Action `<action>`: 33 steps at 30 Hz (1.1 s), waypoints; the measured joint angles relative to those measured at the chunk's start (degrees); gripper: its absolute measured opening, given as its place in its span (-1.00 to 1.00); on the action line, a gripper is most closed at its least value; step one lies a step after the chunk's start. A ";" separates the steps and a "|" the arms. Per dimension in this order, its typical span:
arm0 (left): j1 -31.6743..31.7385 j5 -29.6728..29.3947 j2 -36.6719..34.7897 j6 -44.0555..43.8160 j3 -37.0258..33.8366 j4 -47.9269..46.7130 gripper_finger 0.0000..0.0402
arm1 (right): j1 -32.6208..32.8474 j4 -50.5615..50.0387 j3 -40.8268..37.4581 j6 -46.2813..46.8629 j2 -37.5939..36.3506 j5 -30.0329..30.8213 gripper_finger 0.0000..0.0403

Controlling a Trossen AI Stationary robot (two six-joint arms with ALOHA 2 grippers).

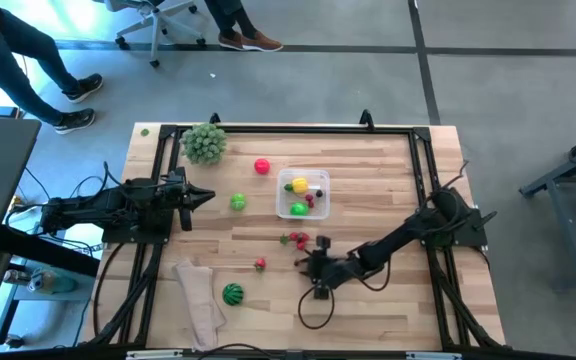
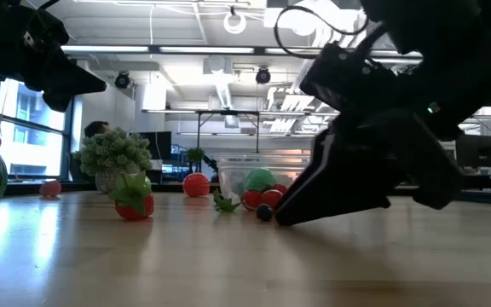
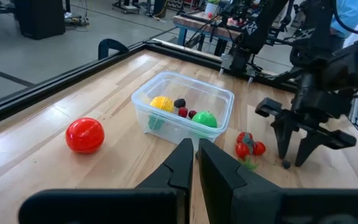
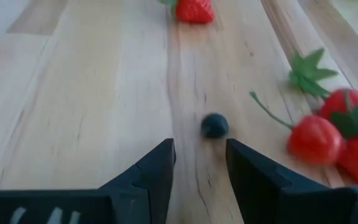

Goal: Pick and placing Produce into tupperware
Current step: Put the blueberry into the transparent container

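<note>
The clear tupperware [image 1: 303, 195] sits mid-table and holds a yellow piece, a green ball, small red pieces and a dark berry. My right gripper [image 4: 201, 146] is open and low over the wood, its fingers tilted down. A tiny dark berry [image 4: 214, 125] lies on the table just ahead of the gap, untouched. Red cherries with a green leaf [image 4: 316, 140] lie beside it, and a strawberry [image 4: 194, 11] lies farther on. My left gripper [image 3: 194, 155] is shut and hovers left of the tupperware [image 3: 182, 109], near a red ball [image 3: 84, 135].
A green ball [image 1: 238, 202] lies left of the tupperware. The striped watermelon ball [image 1: 232, 294] and a beige cloth [image 1: 198, 300] lie near the near edge. The pale-green leafy ball [image 1: 204, 143] stands at the far left corner. A black frame [image 1: 288, 128] rims the table. People's legs show beyond it.
</note>
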 joint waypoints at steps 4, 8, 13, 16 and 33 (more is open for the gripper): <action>0.00 0.00 -0.02 0.02 0.00 0.00 -0.92 | -0.18 -4.07 2.62 0.21 0.47 0.05 -0.29; 0.00 0.00 0.00 0.01 0.01 0.00 -0.92 | -0.61 -4.61 3.08 0.47 0.52 0.22 -0.29; 0.01 0.00 0.00 0.01 0.00 0.00 -0.92 | -1.81 -4.59 3.03 2.86 0.53 -0.82 -0.29; 0.00 0.00 -0.02 0.00 0.00 0.00 -0.92 | -2.75 -4.45 3.03 3.93 0.52 -2.65 -0.29; 0.00 0.00 0.00 0.02 0.00 0.00 -0.92 | -4.82 -3.13 2.94 3.97 0.59 -4.98 -0.30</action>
